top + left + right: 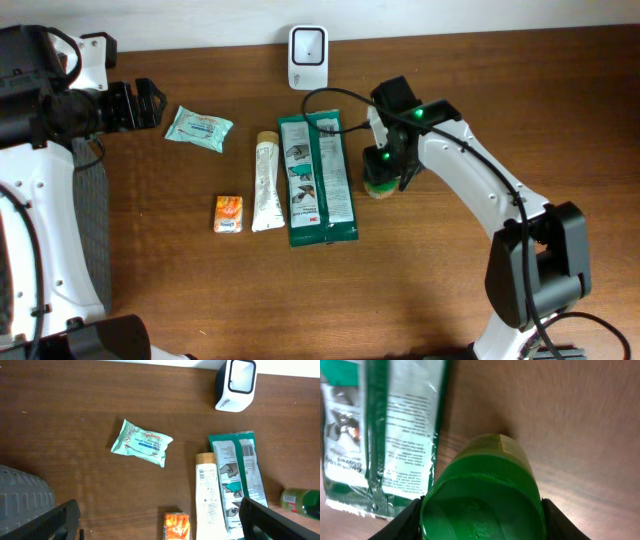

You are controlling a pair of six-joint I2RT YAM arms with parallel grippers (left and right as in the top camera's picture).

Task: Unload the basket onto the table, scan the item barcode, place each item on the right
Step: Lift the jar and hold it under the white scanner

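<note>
A green bottle (381, 186) with a green cap (482, 505) stands on the wooden table, right of a green packet (318, 180). My right gripper (383, 172) is down over the bottle. In the right wrist view its two dark fingers (402, 522) press against both sides of the cap. The white barcode scanner (307, 57) stands at the table's back edge, also in the left wrist view (235, 384). My left gripper (145, 103) hovers wide open at the far left with nothing between its fingers (55, 520).
A pale green tissue pack (198, 128), a white tube (266, 182) and a small orange box (228, 213) lie left of the green packet. A black cable (335, 95) runs from the right arm near the scanner.
</note>
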